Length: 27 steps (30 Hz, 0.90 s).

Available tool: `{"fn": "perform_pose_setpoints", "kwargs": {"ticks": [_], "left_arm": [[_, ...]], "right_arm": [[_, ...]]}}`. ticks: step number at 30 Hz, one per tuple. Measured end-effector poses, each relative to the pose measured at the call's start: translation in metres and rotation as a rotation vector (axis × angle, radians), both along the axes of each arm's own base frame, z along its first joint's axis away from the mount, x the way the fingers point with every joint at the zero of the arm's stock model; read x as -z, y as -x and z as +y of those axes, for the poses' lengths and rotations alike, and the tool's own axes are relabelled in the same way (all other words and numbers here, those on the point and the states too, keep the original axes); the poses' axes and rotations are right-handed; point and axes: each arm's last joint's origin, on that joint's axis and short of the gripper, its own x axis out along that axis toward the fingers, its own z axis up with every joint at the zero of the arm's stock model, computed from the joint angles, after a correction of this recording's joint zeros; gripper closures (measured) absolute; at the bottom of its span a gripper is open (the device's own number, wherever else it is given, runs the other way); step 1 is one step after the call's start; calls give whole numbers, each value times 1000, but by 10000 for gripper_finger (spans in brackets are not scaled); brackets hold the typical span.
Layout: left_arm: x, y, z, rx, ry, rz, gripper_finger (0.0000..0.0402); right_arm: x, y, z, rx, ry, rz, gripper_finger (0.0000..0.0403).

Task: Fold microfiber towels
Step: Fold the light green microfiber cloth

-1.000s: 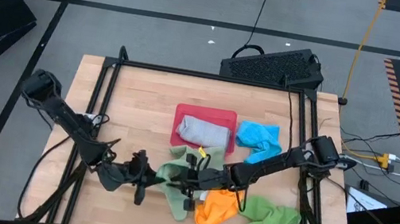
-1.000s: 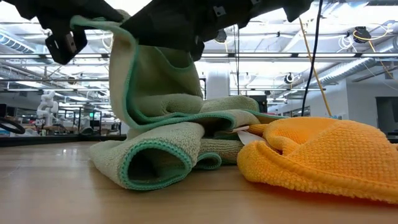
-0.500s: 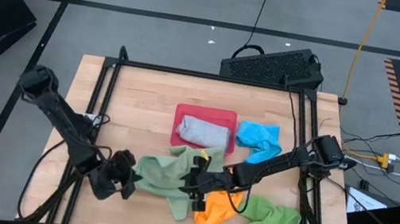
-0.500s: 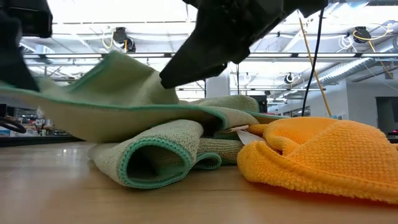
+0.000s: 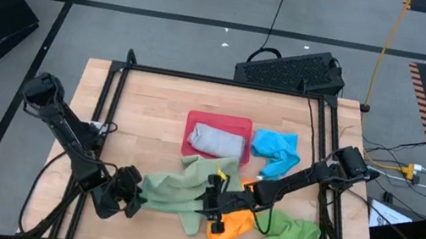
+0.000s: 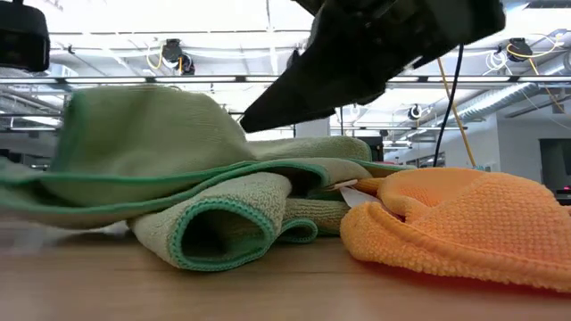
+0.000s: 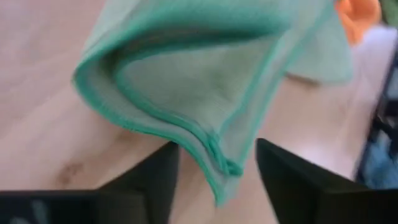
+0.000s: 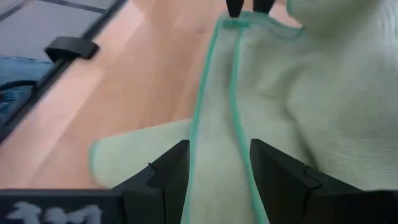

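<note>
The soft sage green towel (image 5: 180, 190) is lying bunched low in the middle of the frame on the wooden bench (image 5: 145, 117). The left tool (image 5: 132, 197) and right tool (image 5: 215, 206) are both standing apart, gripping nothing. The loose edge may flop back, and the bright orange towel (image 5: 231, 224) lying just beside could get snagged.

Two dark jointed arms, seemingly cable-wrapped.

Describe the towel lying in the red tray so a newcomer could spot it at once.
Start at the rigid red rectangular tray near the middle of the wooden table. The soft grey-blue microfiber towel lies folded inside it. It is the only cloth in a tray, and the only grey one; the bright blue microfiber towel lies beside the tray.
</note>
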Motion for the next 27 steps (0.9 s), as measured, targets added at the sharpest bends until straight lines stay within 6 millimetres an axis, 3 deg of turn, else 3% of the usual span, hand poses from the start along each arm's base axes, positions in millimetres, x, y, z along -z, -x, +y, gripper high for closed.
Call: {"fn": "perform_pose_setpoints", "kwargs": {"ticks": [4, 8, 12, 18, 22, 27], "left_arm": [[-11, 3, 2, 97, 0, -14, 117], [-13, 9, 8, 164, -67, 27, 105], [-10, 14, 8, 278, -142, 68, 127], [-21, 0, -15, 481, -209, -212, 190], [-6, 1, -18, 480, -365, -199, 228], [10, 7, -35, 598, -535, -239, 239]], "right_arm": [[6, 6, 1, -8, -6, -13, 243], [6, 6, 0, 1, -48, -75, 243], [7, 7, 0, 21, -87, -79, 243], [7, 7, 0, 34, -106, -83, 243], [4, 5, 0, 24, -100, -120, 243], [4, 5, 0, 14, -83, -124, 243]]}}
